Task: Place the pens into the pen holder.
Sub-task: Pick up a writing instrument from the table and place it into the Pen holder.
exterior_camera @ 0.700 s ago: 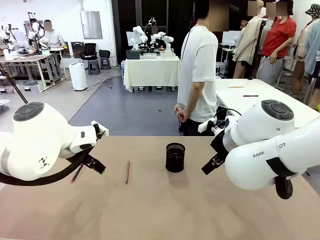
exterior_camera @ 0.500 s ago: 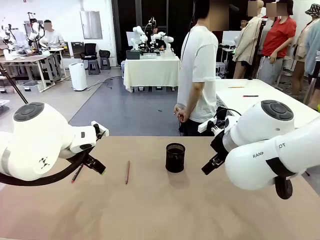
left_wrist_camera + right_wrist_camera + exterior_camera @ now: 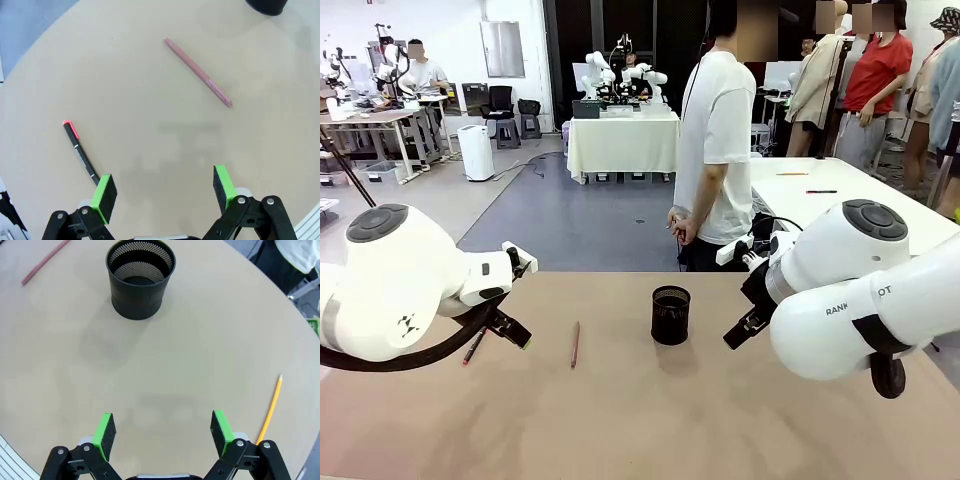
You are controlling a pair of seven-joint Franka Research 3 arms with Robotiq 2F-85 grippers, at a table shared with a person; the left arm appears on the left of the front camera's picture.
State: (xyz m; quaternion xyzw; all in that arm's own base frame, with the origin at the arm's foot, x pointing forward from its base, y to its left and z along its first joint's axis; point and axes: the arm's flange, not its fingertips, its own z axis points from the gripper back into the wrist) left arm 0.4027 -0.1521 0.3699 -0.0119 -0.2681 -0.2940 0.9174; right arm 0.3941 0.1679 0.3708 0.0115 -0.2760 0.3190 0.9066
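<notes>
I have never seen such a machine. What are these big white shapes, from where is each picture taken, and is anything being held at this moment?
The white shapes are two robot arms working at a beige table. The wide picture is taken from between the arms, looking across the table at a person in a white T-shirt. The other two pictures come from cameras on the wrists, each looking down past that arm's own pincer. The left pincer and the right pincer, black with green pads, are both open and hold nothing. On the table stands a black wire-mesh pen holder, which looks empty from above. Three pens lie flat around it: a reddish-brown pen, a dark pen with a pink-red end and a yellow-orange pencil.
</notes>
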